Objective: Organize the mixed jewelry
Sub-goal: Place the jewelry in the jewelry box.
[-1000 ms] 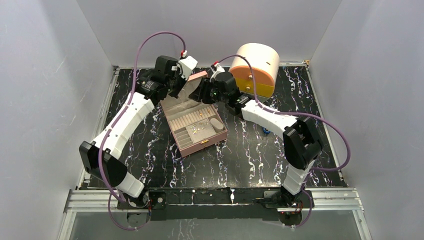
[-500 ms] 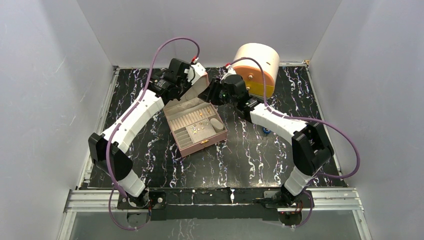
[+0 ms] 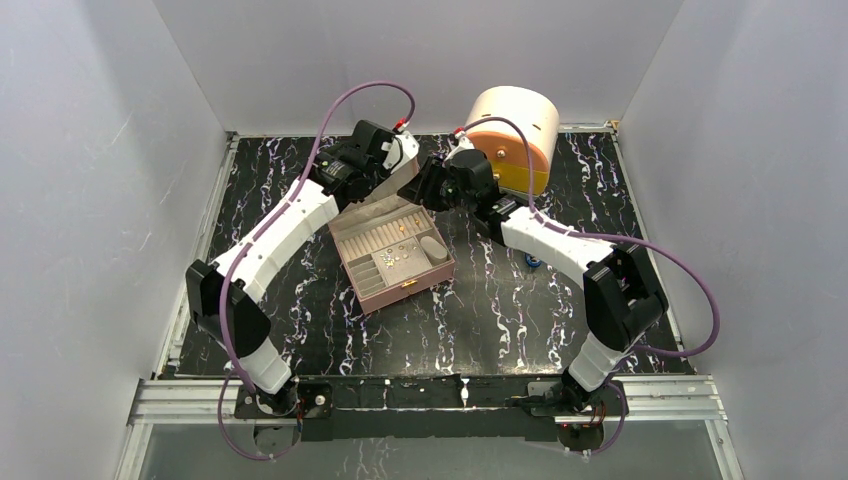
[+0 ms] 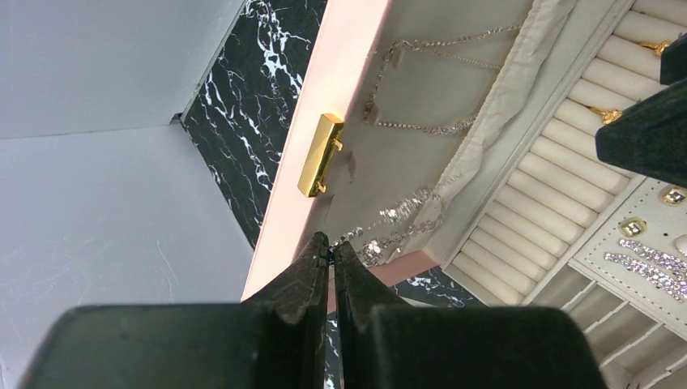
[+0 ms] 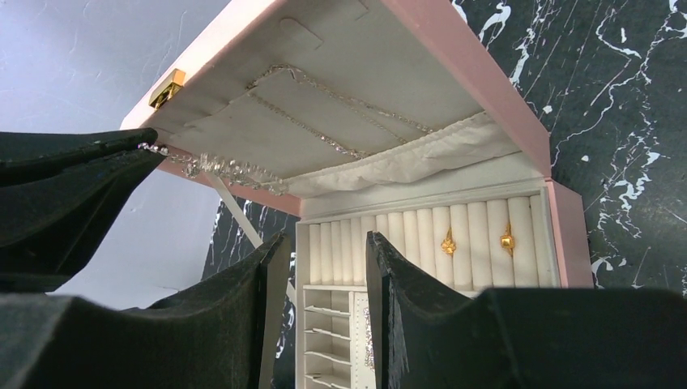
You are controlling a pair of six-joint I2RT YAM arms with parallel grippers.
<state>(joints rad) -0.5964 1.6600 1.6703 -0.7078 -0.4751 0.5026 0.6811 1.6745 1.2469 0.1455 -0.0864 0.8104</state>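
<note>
chain (image 4: 405,212) nipped tight in left end effector (image 4: 330,251); right end effector (image 5: 326,243) part-spread, w/ nothing held.

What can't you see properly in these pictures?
- Top view: jewelry in the pink box is too small to tell apart.
- Top view: blue thing, mostly hidden behind the right arm.
- Left wrist view: left hand covers the sparkly chain's end, so grip unclear.

The left arm (image 3: 285,225) and right arm (image 3: 545,240) bow outward from the lower frame and meet at upper centre. The left tool (image 4: 330,250) has its fingers pressed together, pinching a chain (image 4: 397,215). The right tool (image 5: 324,271), just beside it, points left with its fingers parted.
</note>
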